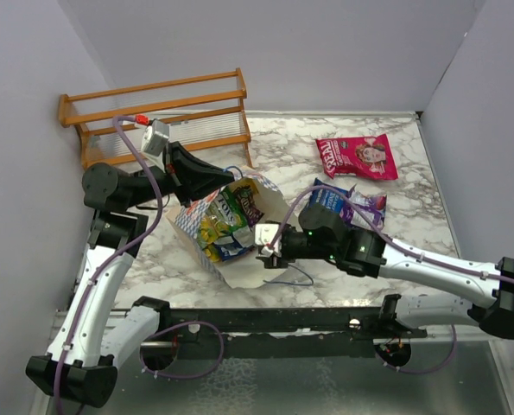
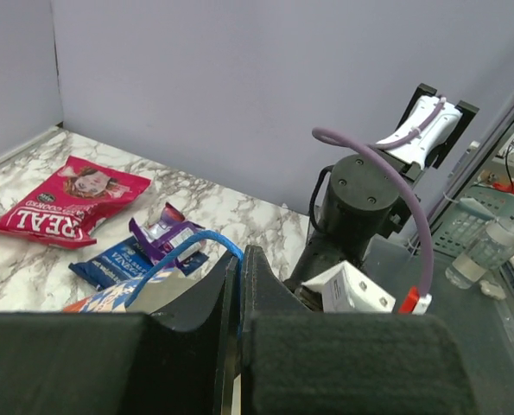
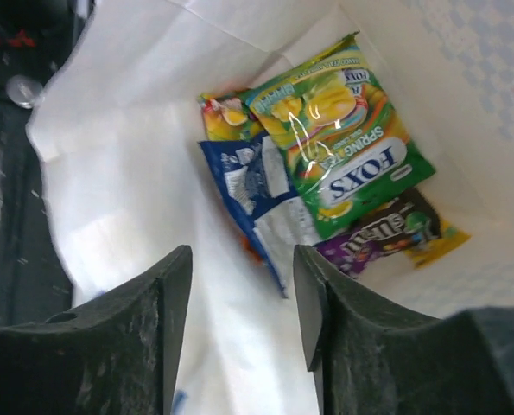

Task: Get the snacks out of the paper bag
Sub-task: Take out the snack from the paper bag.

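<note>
With the left hand (image 2: 241, 259) pinched shut on the paper bag (image 1: 239, 270) at its 12 o'clock rim, lower the open, empty right hand (image 3: 242, 264) from 5 o'clock squarely onto the green packet (image 3: 343, 147) topping the snacks inside.

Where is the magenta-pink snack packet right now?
In the top view the glossy magenta-pink packet lies flat on the marble table, far right side, outside the cream-white paper bag, just beyond the blue packet.

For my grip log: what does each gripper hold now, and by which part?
Left gripper: shut on the bag at its rim, by the blue handle. Right gripper: open over the snacks, holds nothing.
</note>
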Motion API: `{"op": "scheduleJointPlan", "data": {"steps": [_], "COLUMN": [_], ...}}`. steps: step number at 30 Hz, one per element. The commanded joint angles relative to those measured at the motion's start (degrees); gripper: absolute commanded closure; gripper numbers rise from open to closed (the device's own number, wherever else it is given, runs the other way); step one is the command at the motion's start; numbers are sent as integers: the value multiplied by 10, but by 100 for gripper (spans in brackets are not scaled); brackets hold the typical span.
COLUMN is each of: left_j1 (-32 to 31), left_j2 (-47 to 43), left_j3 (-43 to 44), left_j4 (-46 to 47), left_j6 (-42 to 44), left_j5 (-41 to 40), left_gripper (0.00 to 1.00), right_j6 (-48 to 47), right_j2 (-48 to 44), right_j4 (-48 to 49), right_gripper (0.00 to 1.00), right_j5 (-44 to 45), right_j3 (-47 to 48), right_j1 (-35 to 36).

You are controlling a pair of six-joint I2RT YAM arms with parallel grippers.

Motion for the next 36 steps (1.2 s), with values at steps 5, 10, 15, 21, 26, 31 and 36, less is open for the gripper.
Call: {"op": "scheduleJointPlan", "data": {"steps": [5, 10, 15, 21, 26, 31, 36], "left_j1": [-7, -8, -8, -9, -9, -9, -9], "left_j2": [-20, -21, -25, -31, -34, -39, -43], "left_j3": [-1, 2, 1, -3, -1, -3, -5], "left_j4": [53, 51, 45, 45, 38, 26, 14], "left_j6": [-22, -18, -14, -13, -9, 1, 14], "left_j5": [-20, -27, -34, -37, -36, -39, -38], "left_gripper": [100, 100, 100, 100, 100, 100, 100], "right_j6": [-230, -256, -252, -265, -277, -286, -290], "right_j2": [99, 155, 189, 235, 269, 287, 271], "right_j4": [-110, -110, -80, -4, 20, 100, 190], "right_gripper": [48, 47, 47, 48, 51, 66, 95], "right_j5": [24, 22, 3, 14, 11, 29, 91], "right_j3": [83, 88, 66, 30, 34, 27, -6], "right_j1": [4, 4, 3, 4, 4, 4, 3]}}
